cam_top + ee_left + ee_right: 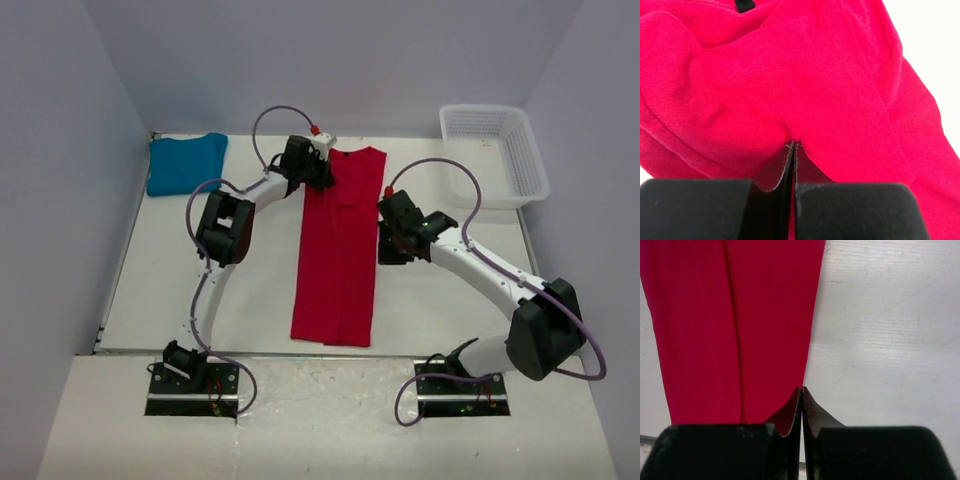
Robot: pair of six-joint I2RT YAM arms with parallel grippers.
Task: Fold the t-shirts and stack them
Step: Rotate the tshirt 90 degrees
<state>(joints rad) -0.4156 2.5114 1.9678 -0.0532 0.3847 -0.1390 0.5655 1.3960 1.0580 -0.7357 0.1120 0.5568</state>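
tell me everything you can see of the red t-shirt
The red t-shirt is bright, soft-looking cloth, folded lengthwise into a long narrow strip with a fold line running down it. It lies mostly flat on the white table, between the two arms. The left gripper is shut on its bunched far end, and the right gripper is shut above its right edge.

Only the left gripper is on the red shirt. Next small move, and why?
Probably open both, the left to let go of the shirt's far part. Only the left gripper looks shut on the red t-shirt, which lies as a long strip, not yet folded crosswise.
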